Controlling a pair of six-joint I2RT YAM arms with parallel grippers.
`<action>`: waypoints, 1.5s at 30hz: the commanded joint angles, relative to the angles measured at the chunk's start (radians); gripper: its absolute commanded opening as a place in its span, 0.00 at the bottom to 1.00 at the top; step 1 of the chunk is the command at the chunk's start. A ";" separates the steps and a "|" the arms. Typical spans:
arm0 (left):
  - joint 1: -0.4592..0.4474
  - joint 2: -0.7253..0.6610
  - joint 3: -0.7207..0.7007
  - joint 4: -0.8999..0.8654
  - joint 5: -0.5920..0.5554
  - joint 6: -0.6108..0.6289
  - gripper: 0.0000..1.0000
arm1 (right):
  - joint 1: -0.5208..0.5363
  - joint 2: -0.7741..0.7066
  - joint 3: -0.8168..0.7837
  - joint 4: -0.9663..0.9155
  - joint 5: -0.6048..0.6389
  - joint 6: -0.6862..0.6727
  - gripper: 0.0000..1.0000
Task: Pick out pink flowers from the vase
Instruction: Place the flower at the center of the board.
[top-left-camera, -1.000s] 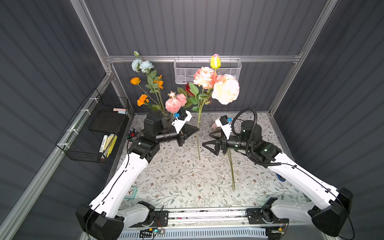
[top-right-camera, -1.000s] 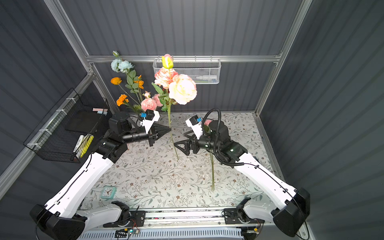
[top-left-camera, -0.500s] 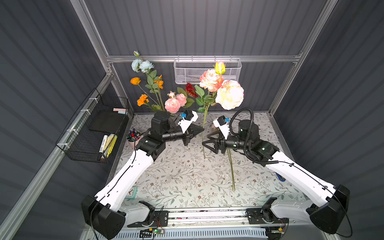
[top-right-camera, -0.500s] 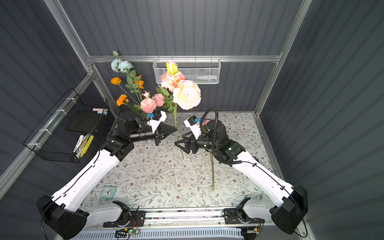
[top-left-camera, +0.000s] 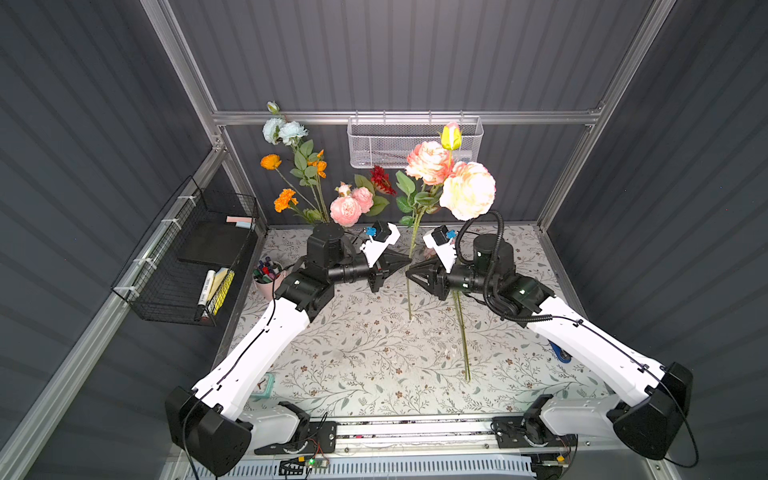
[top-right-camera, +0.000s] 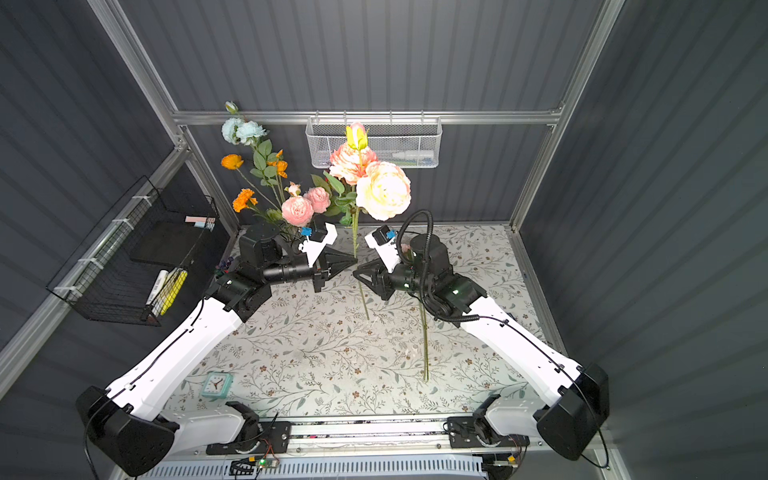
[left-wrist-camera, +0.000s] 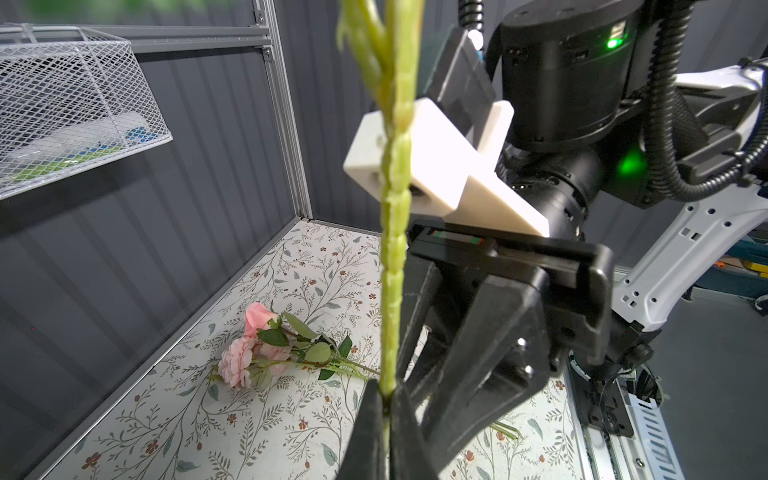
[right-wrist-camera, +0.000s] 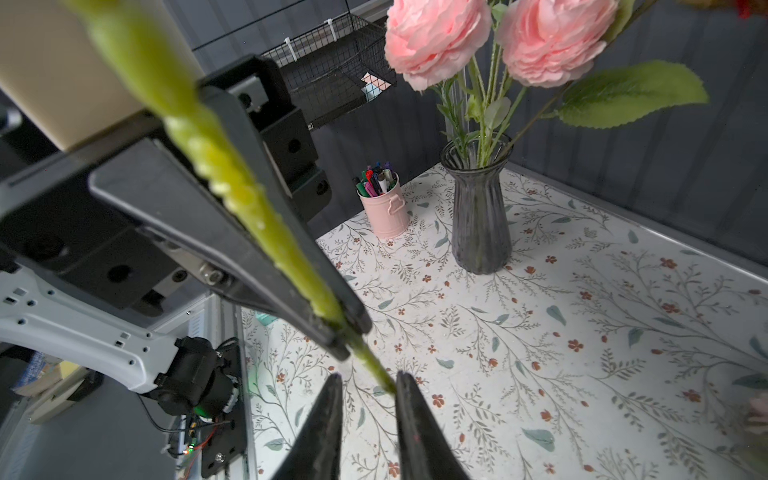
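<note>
One stem of the pink flowers (top-left-camera: 467, 191) stands upright in the air over the middle of the floral mat (top-left-camera: 365, 357). It carries two big pink-to-cream blooms and a yellow bud (top-left-camera: 451, 135) on top, and its lower end hangs well above the mat. The left gripper (left-wrist-camera: 386, 409) is clamped on the green stem, jaws together with the stem pinched at their tips. The right gripper (right-wrist-camera: 368, 388) meets it from the opposite side, lower down the stem. Its fingers (right-wrist-camera: 328, 419) stand narrowly apart with the stem between them, lying against one and clear of the other.

A second pink stem (left-wrist-camera: 239, 363) lies flat on the mat under the right arm. Two more pink blooms (right-wrist-camera: 436, 39) are in the vase (right-wrist-camera: 480, 232), which stands near the mat's back-left corner and is hidden behind the left arm in both top views. Orange blooms (top-left-camera: 284, 200), pale blue flowers (top-left-camera: 286, 131) and a dark red flower (top-left-camera: 382, 180) rise from that same spot.

Near the vase stands a pink cup (right-wrist-camera: 384, 214) full of pens (right-wrist-camera: 376, 176). A white mesh basket (top-left-camera: 415, 143) on the back rail holds a white bottle (top-right-camera: 411, 156) lying on its side. A black wire basket (top-left-camera: 187, 266) on the left wall holds a dark pad (top-left-camera: 212, 247), sticky notes (top-left-camera: 240, 221) and markers (top-left-camera: 216, 286). A teal clock (top-right-camera: 216, 384) lies on the mat's front-left part.
</note>
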 joint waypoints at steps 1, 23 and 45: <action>-0.007 0.009 0.033 0.024 -0.003 -0.007 0.00 | 0.003 0.011 0.021 0.025 -0.015 -0.016 0.13; -0.015 0.009 0.018 0.029 -0.014 -0.016 0.00 | 0.003 0.030 0.039 0.044 0.004 -0.036 0.18; -0.017 -0.102 -0.118 -0.027 -0.174 0.077 0.99 | -0.160 -0.032 0.001 -0.307 0.162 0.056 0.00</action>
